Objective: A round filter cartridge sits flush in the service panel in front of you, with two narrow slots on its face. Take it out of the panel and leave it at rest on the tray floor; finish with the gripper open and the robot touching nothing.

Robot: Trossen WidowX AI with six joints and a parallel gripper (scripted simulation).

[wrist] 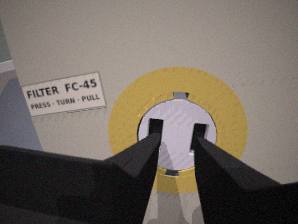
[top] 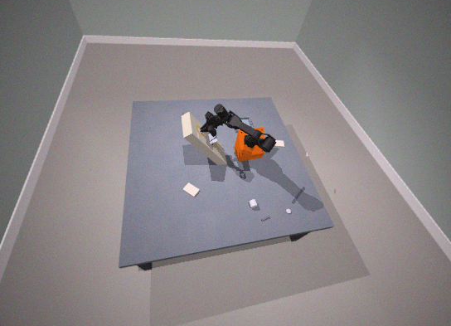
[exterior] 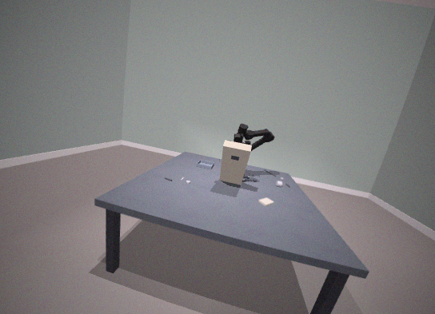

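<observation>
The pale round filter cartridge (wrist: pixel 177 117) sits in the panel (top: pixel 190 125) (exterior: pixel 229 169) (wrist: pixel 60 45) inside a yellow ring (wrist: pixel 230 120). Its two dark slots stand side by side, nearly upright in the wrist view. My gripper (wrist: pixel 177 143) (top: pixel 202 130) is partly open at the panel face, with nothing between its fingers. Each fingertip overlaps the lower part of one slot; how deep the tips reach is hard to tell. The tray (top: pixel 249 122) (exterior: pixel 204 166) stands apart from the panel, partly hidden behind the arm in the top view.
An orange block (top: pixel 244 154) stands by the arm's base, near the panel. A flat cream block (top: pixel 191 189) (exterior: pixel 265 201), a small white block (top: pixel 253 203) and a white disc (top: pixel 288 211) lie on the table. A label (wrist: pixel 65 94) is beside the yellow ring.
</observation>
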